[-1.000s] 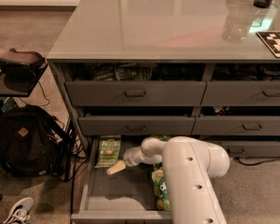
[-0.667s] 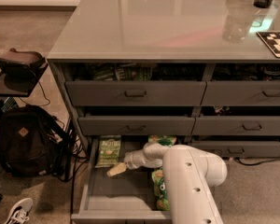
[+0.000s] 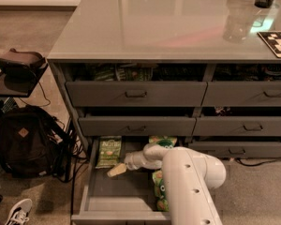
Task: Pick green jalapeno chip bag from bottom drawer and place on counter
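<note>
The glossy grey counter (image 3: 154,27) spreads over the dark drawer unit, with a checkered board (image 3: 277,42) at its right edge. The white arm (image 3: 189,182) reaches from the lower right down into the bottom drawer (image 3: 117,217), which is pulled out. A dark backpack (image 3: 21,139) sits on the floor to the left. Brighter green bags (image 3: 160,191) lie along the drawer's right side. The green jalapeno chip bag (image 3: 108,150) lies flat in the drawer's back left corner. The gripper (image 3: 116,170) hangs low inside the drawer, just beside the bag's near edge; whether it is clenched or released cannot be told.
</note>
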